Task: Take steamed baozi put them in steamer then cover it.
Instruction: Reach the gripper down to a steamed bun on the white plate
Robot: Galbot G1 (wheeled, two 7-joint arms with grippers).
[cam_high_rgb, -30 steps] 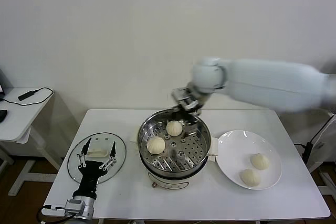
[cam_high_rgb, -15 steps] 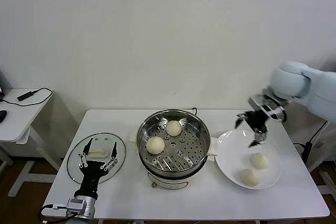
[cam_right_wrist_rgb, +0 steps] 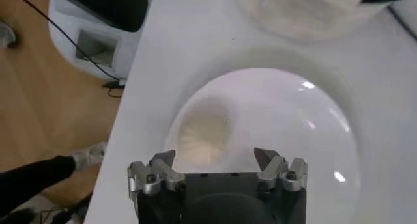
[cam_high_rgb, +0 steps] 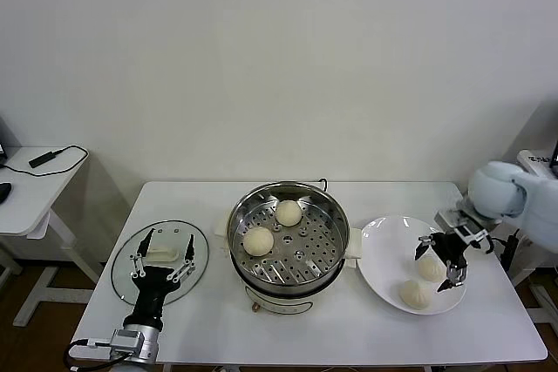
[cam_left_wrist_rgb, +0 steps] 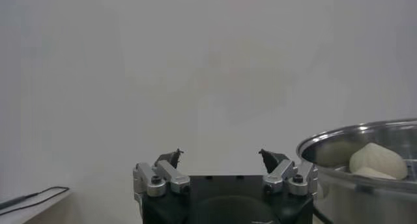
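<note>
The steel steamer point(cam_high_rgb: 336, 231) stands mid-table with two baozi on its perforated tray, one point(cam_high_rgb: 259, 240) at the left and one point(cam_high_rgb: 289, 213) toward the back. Two more baozi point(cam_high_rgb: 430, 270) point(cam_high_rgb: 415, 294) lie on the white plate point(cam_high_rgb: 384, 246) to its right. My right gripper point(cam_high_rgb: 438, 266) is open, over the plate, its fingers still above the farther plate baozi. In the right wrist view the open gripper point(cam_right_wrist_rgb: 215, 155) sits just short of a baozi point(cam_right_wrist_rgb: 205, 131). My left gripper point(cam_high_rgb: 162, 256) is open and idle over the glass lid point(cam_high_rgb: 202, 254).
The left wrist view shows the open left gripper point(cam_left_wrist_rgb: 221, 155) and the steamer's rim point(cam_left_wrist_rgb: 339, 135) with a baozi point(cam_left_wrist_rgb: 378, 160) inside. A small side table point(cam_high_rgb: 35, 185) with a cable stands at the far left. The plate lies near the table's right edge point(cam_high_rgb: 514, 302).
My right arm has swung from above the steamer to the plate and is coming down, open, still above the farther plate baozi. The left arm has not moved.
</note>
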